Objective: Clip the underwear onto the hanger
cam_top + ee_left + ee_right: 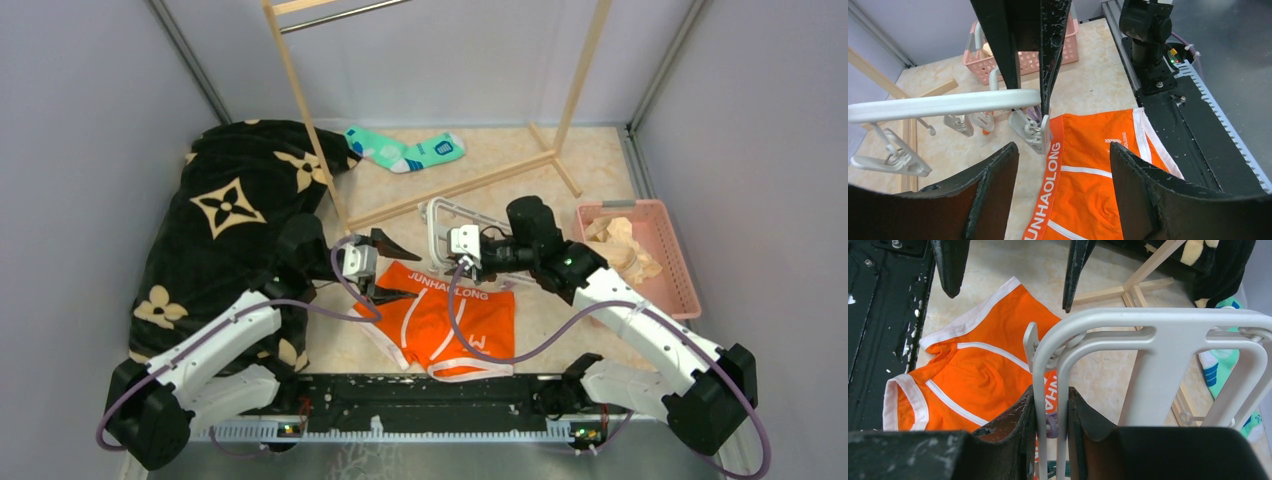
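The orange underwear [445, 320] lies flat on the table in front of the arm bases, its lettered waistband [1050, 192] toward the far side. My right gripper [1052, 392] is shut on two thin bars of the white hanger [1158, 325], holding the frame [445, 215] tilted well above the waistband. A white clip [1033, 132] hangs from the frame high above the underwear. My left gripper [1063, 150] hovers open over the waistband's left part, one finger on each side of it, with nothing between them.
A pink basket [640, 255] with beige cloth stands at the right. A teal sock [405, 150] lies at the back by the wooden rack's foot [450, 190]. A dark patterned blanket [240, 220] fills the left side. The black base rail [420, 395] runs along the near edge.
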`<state>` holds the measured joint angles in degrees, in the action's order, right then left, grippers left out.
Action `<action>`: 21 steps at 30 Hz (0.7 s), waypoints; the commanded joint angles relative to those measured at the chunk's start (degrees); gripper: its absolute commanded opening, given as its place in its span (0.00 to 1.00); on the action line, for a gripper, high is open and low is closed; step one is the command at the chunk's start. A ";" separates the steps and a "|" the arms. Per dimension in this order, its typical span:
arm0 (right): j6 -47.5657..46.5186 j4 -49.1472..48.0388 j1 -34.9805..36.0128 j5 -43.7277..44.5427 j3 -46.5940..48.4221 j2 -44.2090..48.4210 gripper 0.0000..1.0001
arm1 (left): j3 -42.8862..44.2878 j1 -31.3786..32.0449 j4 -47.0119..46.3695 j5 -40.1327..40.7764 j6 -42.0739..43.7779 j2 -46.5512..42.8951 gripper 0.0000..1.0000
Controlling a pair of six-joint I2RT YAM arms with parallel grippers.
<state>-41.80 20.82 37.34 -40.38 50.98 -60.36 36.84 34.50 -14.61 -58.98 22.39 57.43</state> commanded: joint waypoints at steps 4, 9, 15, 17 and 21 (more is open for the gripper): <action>-1.49 -6.55 -0.07 -1.87 1.57 2.38 0.00 | 0.77 2.43 -0.87 -0.59 0.88 1.54 0.72; -1.56 -5.92 -0.08 -2.27 1.48 2.78 0.00 | 1.27 2.59 -1.28 1.73 0.81 3.09 0.72; -1.89 -6.17 -0.03 -2.30 0.73 3.39 0.00 | 1.67 2.59 -0.99 4.34 1.23 2.54 0.71; -2.11 -5.94 -0.02 -2.12 0.68 3.42 0.00 | 1.30 2.54 -0.95 3.98 1.42 1.99 0.68; -2.23 -5.81 -0.04 -2.01 0.69 3.25 0.00 | 0.95 2.59 -0.95 2.82 1.27 1.08 0.65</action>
<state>-41.82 20.64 37.34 -40.60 50.98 -59.31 36.84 36.77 -14.57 -54.96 22.83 60.10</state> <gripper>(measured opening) 0.232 0.657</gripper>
